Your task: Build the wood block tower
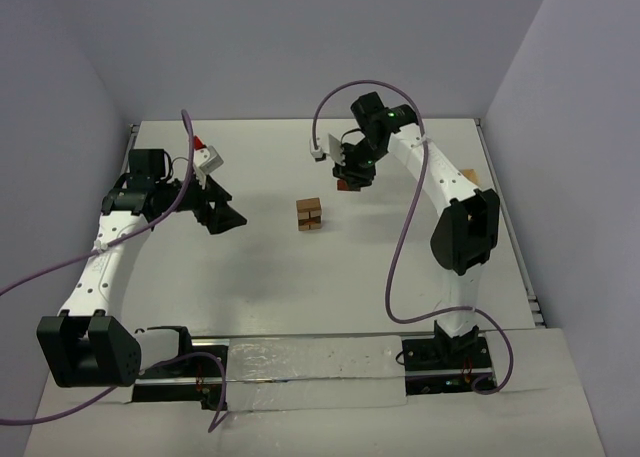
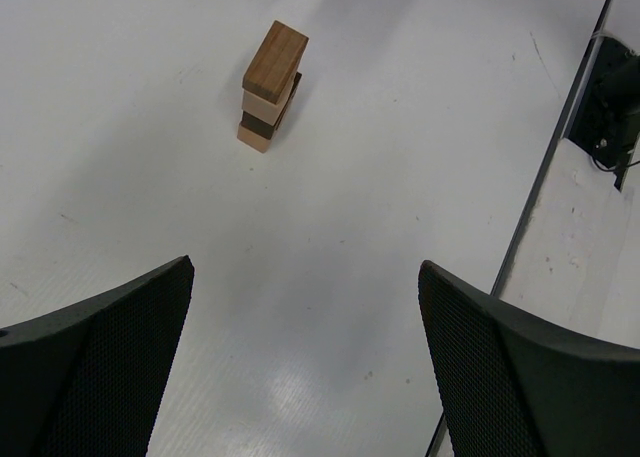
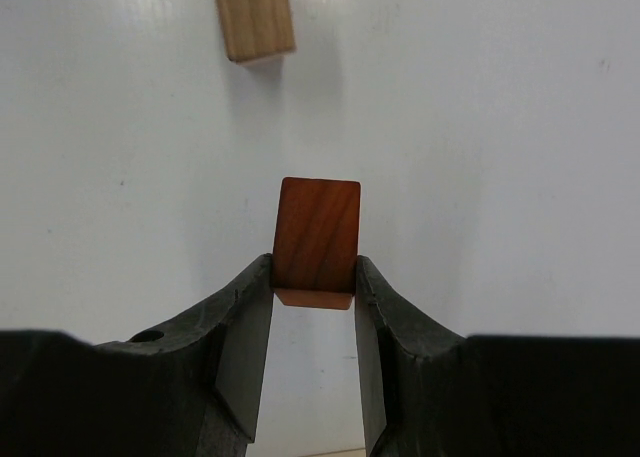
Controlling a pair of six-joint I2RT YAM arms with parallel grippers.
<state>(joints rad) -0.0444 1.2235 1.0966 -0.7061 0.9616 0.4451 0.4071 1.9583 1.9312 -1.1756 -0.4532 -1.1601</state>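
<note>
We hold the next piece, ready for the tower.
Our right hand [image 3: 314,273] is clamped on a reddish-brown block [image 3: 317,232], well apart from the wood block tower [image 1: 309,214] standing mid-worktop [image 1: 250,277]. Our left hand [image 2: 305,277] is spread wide and empty. Next, we judge, the block must go over the stack and settle squarely on top.

The reddish block [image 3: 316,232] is smooth, grained wood; the white table [image 3: 500,177] looks slightly glossy.

White arms [image 1: 95,272] w/ blk joints, purple cables [image 1: 391,277], blk mesh-textured fingers [image 2: 90,367].
</note>
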